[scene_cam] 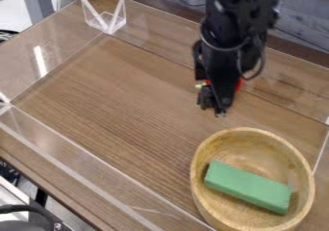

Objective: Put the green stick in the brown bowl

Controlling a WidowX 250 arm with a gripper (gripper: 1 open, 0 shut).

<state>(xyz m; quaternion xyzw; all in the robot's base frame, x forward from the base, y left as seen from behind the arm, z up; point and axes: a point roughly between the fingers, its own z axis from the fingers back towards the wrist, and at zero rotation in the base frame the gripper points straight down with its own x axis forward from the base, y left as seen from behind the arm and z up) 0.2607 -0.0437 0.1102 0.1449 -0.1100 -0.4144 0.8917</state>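
Observation:
The green stick [251,187] lies flat inside the brown bowl [226,145], which sits at the front right of the wooden table. My gripper [216,104] hangs above the table just behind and left of the bowl, fingers pointing down. Nothing shows between its fingers, and they stand apart, so it is open. It is clear of the bowl's rim and of the stick.
A red strawberry-like toy [202,79] is mostly hidden behind the gripper. Clear plastic walls [52,52] ring the table, with a folded clear piece [103,18] at the back left corner.

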